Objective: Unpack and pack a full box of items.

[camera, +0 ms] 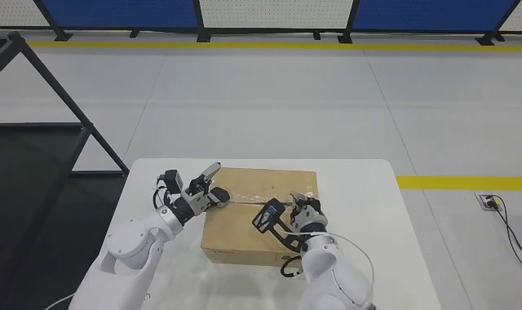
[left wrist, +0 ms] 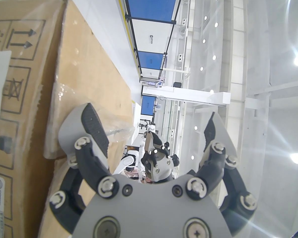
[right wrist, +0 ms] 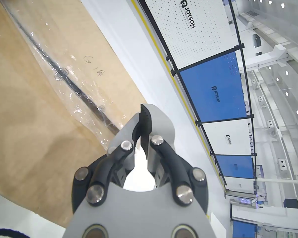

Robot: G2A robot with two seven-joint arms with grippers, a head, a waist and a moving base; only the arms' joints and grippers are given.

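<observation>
A shut brown cardboard box (camera: 261, 220) lies in the middle of the white table (camera: 367, 228). Clear tape (right wrist: 64, 75) runs along its top seam. My left gripper (camera: 216, 183) is at the box's left end and stands open. In the left wrist view one of its fingers (left wrist: 93, 127) rests against the box (left wrist: 22, 100) at a flap edge where crumpled tape (left wrist: 119, 130) sticks out. My right gripper (camera: 306, 200) is at the seam's right end. It (right wrist: 142, 125) is shut just past the tape's end above the box (right wrist: 27, 87); I see nothing between its pads.
Bare table surface lies to the right of the box and in front of it. A black metal frame (camera: 49, 106) stands on the floor to the left of the table. Blue and white partition panels (camera: 277, 4) line the back of the room.
</observation>
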